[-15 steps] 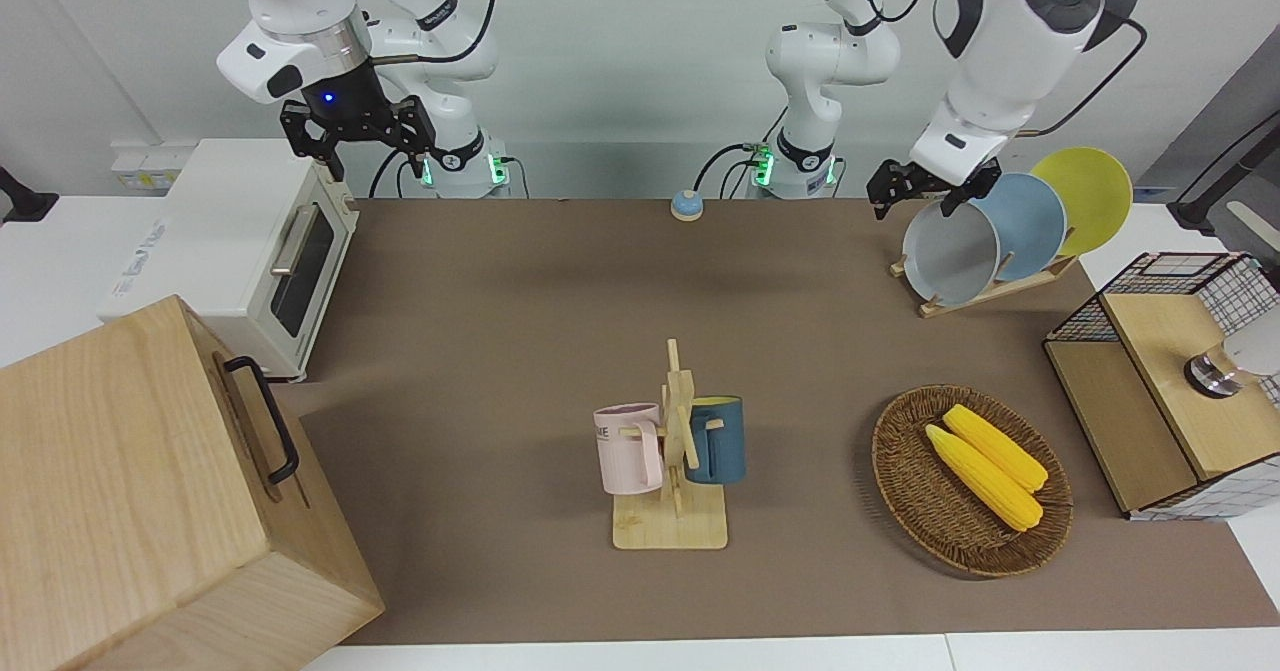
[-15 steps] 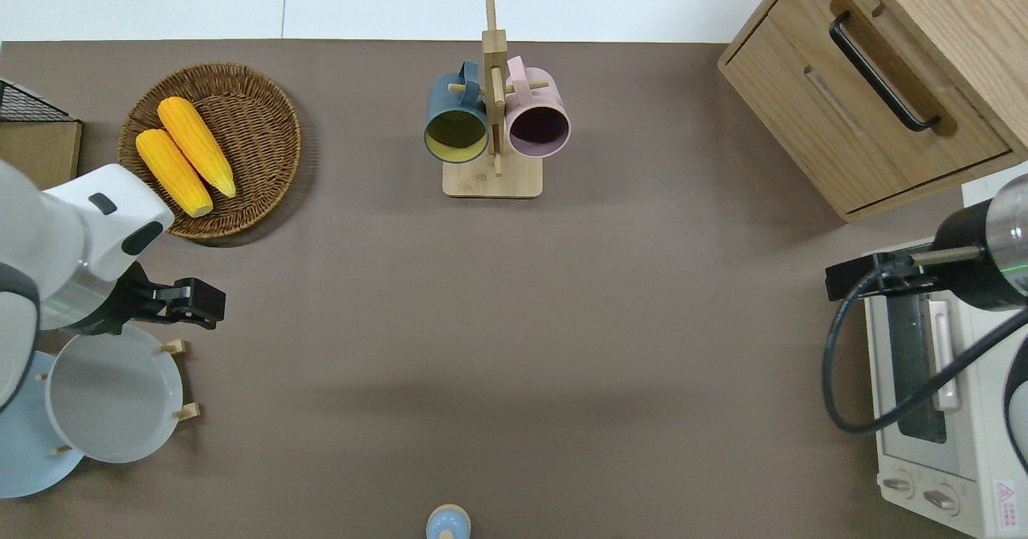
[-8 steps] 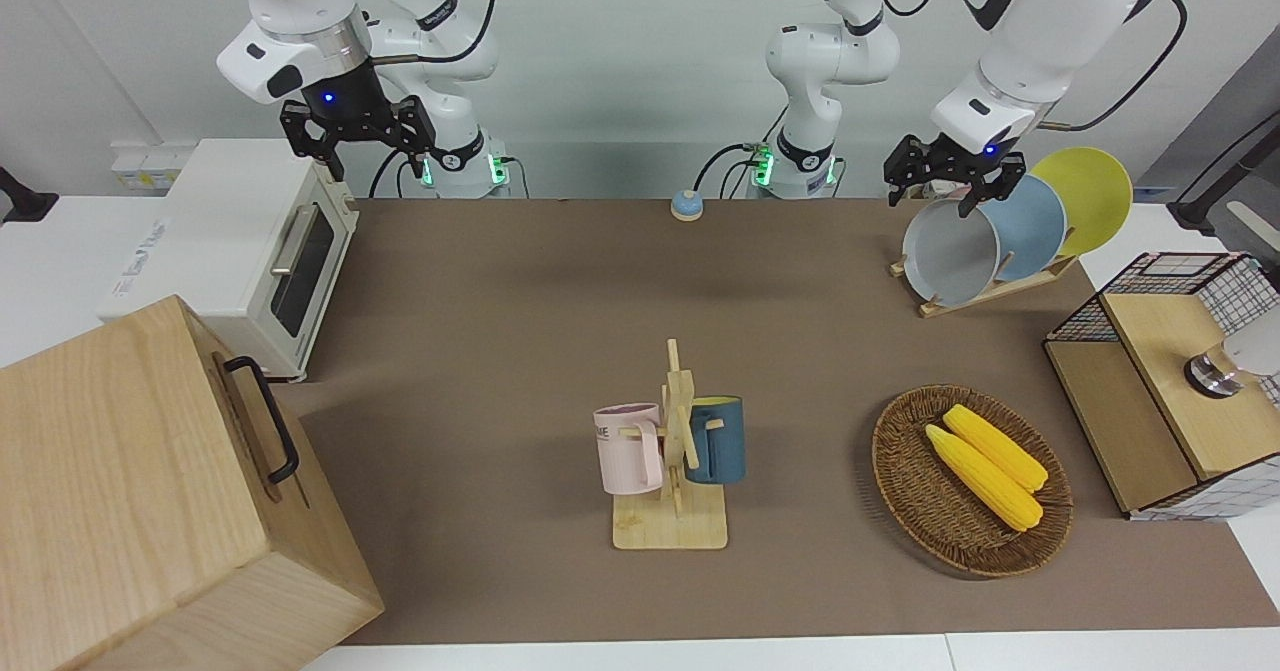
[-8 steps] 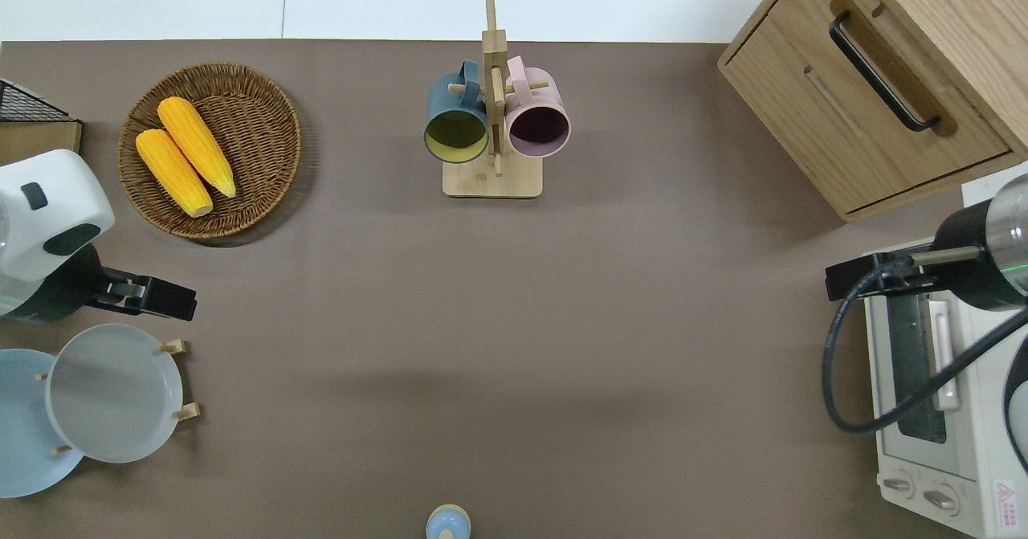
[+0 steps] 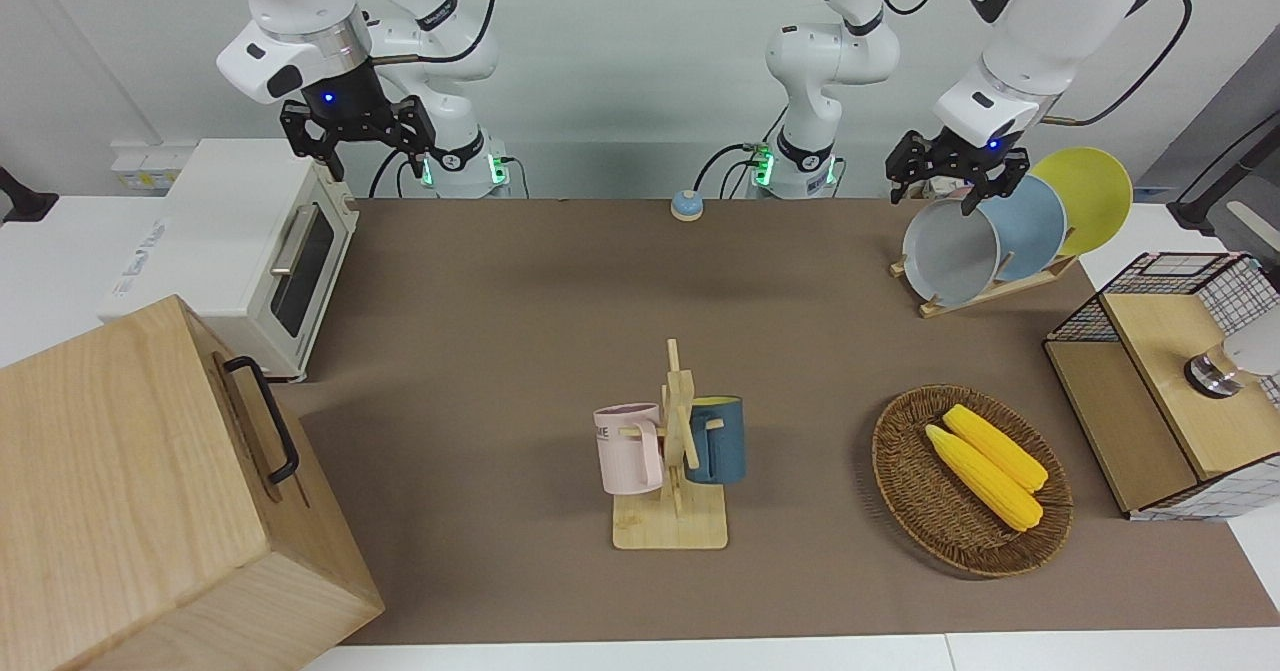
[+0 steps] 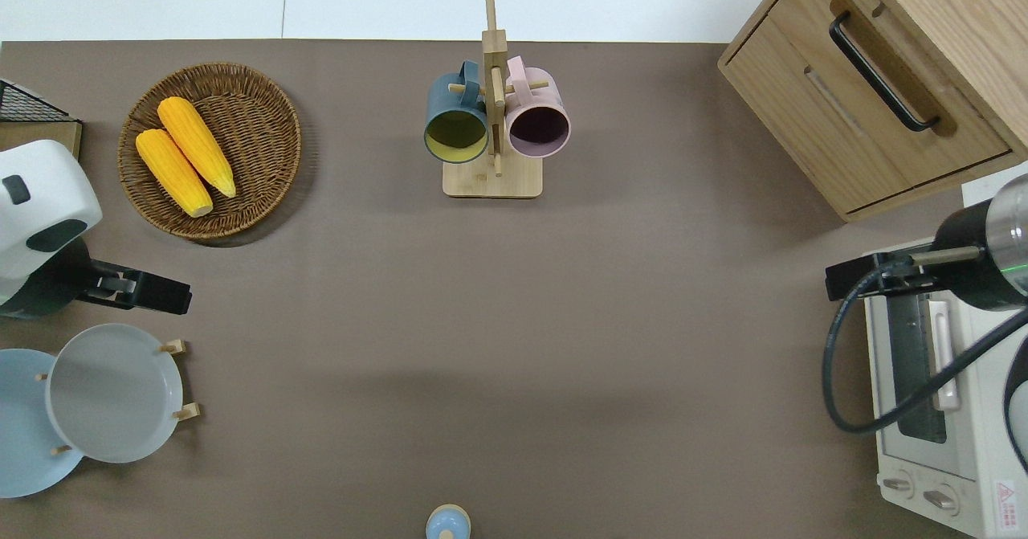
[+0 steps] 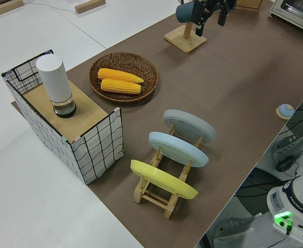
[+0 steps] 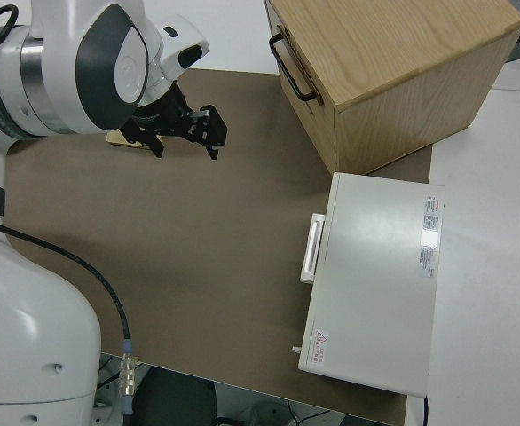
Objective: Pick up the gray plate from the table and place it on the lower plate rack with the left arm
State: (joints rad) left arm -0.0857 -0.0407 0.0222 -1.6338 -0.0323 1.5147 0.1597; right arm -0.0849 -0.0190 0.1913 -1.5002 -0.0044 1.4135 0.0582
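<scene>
— plates first: where's the gray plate (image 6: 112, 394)?

— standing tilted in the lower plate rack (image 7: 164, 199), in the slot farthest from the yellow plate (image 7: 163, 179). the light-blue plate (image 7: 178, 149) sits in the middle slot between them. its rim leans against the rack's pegs, and nothing holds it.

— and the left gripper (image 5: 957, 179)?

— up in the air, empty, its jaws apart. from overhead it hangs over bare table (image 6: 514, 322), just off the gray plate's rim on the side farther from the robots, between the plate and the wicker basket (image 6: 265, 113) with two corn cobs (image 6: 185, 157).

— any room around the rack?

— toward the middle of the table the brown surface lies open as far as the mug stand (image 6: 492, 177), which carries a blue mug (image 6: 456, 121) and a pink mug (image 6: 536, 117). a wire-sided box (image 5: 1160, 391) stands at the table's edge near the left arm's end, close beside the rack.

— right arm?

— parked; the right gripper (image 5: 358, 146) shows its jaws spread. a white toaster oven (image 5: 240, 251) and a wooden cabinet (image 5: 150, 491) crowd that end of the table.
</scene>
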